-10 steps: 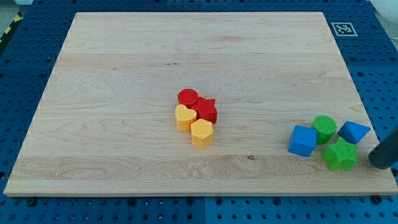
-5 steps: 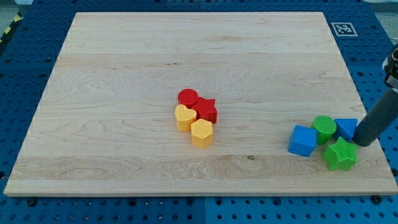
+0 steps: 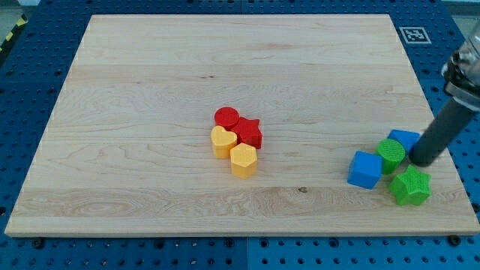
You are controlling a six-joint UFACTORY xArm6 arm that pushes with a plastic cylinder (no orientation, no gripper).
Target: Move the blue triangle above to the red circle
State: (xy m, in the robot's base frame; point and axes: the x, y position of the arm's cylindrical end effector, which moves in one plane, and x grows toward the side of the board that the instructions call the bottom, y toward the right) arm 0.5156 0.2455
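Observation:
The blue triangle (image 3: 403, 139) lies near the board's right edge, partly hidden behind my rod. My tip (image 3: 418, 160) touches its right side, just right of the green circle (image 3: 390, 154). The red circle (image 3: 226, 118) sits near the board's middle, far to the view's left of the triangle, touching the red star (image 3: 250, 133).
A yellow heart (image 3: 222, 141) and a yellow hexagon (image 3: 243, 160) sit below the red blocks. A blue cube (image 3: 365, 169) and a green star (image 3: 410, 186) flank the green circle. The wooden board's (image 3: 150, 75) right edge is close to the tip.
My tip has moved up and left from the board's lower right edge onto the blue triangle, pushing it left and up behind the green circle.

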